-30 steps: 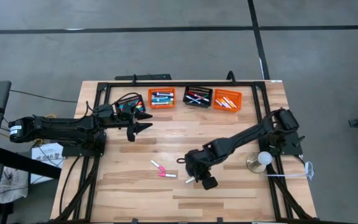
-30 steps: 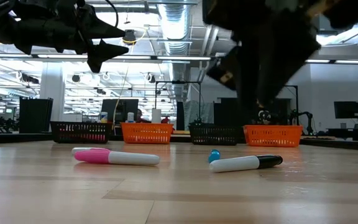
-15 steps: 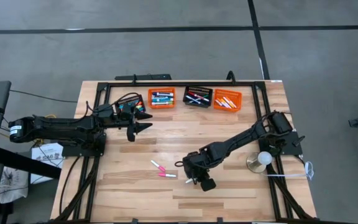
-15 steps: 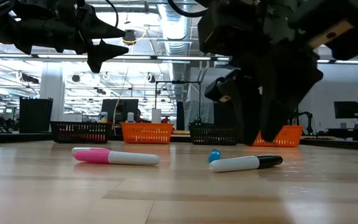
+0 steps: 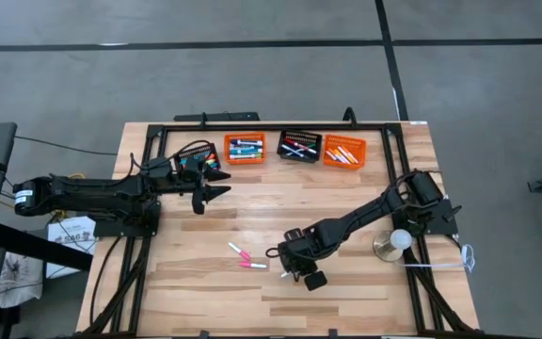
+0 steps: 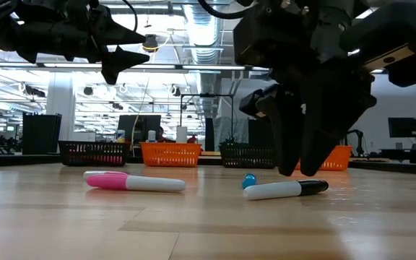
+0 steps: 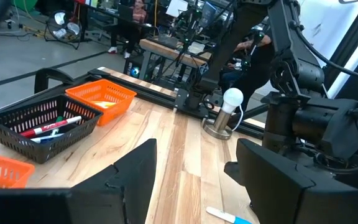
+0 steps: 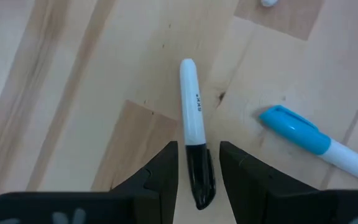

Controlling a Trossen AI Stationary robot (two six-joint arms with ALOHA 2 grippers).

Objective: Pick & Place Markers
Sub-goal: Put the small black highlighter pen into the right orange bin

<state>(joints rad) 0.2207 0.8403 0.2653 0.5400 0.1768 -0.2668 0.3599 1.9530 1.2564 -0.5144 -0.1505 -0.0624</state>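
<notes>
Four markers lie flat on the wooden table. Two are pink-capped (image 5: pixel 238 250) (image 5: pixel 252 266); the low view shows one (image 6: pixel 132 182). A white marker with a black cap (image 8: pixel 191 99) (image 6: pixel 286 189) lies beside a blue-capped one (image 8: pixel 309 140). My right gripper (image 8: pixel 199 165) (image 6: pixel 298 170) points steeply down over the black-capped marker. It is open, one finger on either side of the black cap, and I see no touch. My left gripper (image 5: pixel 222 184) (image 7: pixel 194 180) hangs level and open, holding nothing, near the far-left black basket (image 5: pixel 199 155).
A row of baskets stands along the far edge: black, orange (image 5: pixel 245 148), black (image 5: pixel 300 146) and orange (image 5: pixel 344 151), each with markers inside. A white bulb on a round base (image 5: pixel 398 240) stands at the right. Black frame rails run along the table's sides.
My right gripper has come down toward the black-capped marker and tipped a little, its fingers now low on either side of the cap. The gap between its fingers looks unchanged. The markers have stayed where they were.
</notes>
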